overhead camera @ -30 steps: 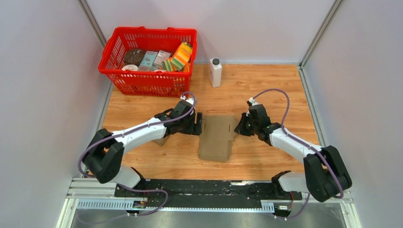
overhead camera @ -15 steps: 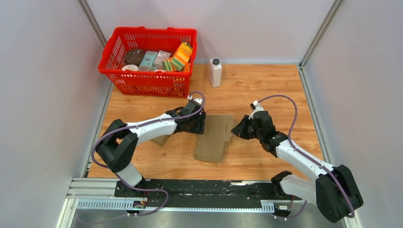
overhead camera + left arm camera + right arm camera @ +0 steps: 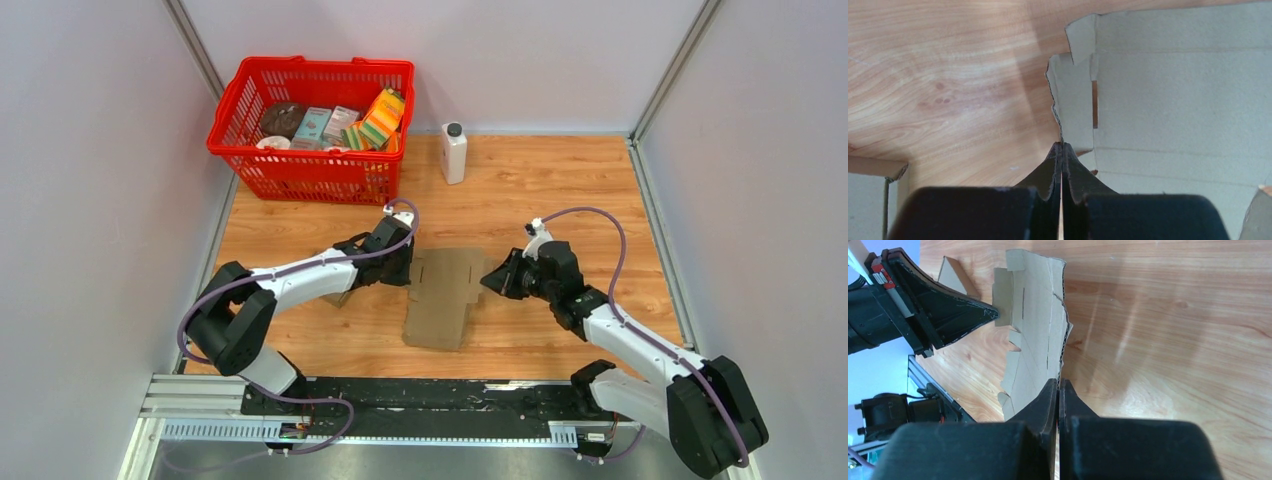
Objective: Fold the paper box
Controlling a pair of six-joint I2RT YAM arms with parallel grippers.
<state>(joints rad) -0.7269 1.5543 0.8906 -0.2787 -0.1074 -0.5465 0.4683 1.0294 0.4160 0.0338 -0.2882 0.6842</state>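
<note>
Wood bench (image 3: 560, 190). Red basket (image 3: 312, 128) at far left. Paper box (image 3: 440, 300), an unfolded flat blank, lies mid-bench between the arms. Left fingers (image 3: 1058, 162) clamped on its left flap edge. Right fingers (image 3: 1052, 400) clamped on its right edge.

Flat brown cardboard box blank (image 3: 440, 298): runs off right edge in left wrist view. Pinched edges hidden inside left gripper (image 3: 1062, 149) and right gripper (image 3: 1058, 385).
Small brown cardboard piece (image 3: 341, 296), left of blank: mostly hidden under white left arm (image 3: 300, 278), shape unclear.
Packets (image 3: 340, 125) in red plastic basket (image 3: 300, 178), far left: print too small to read.
</note>
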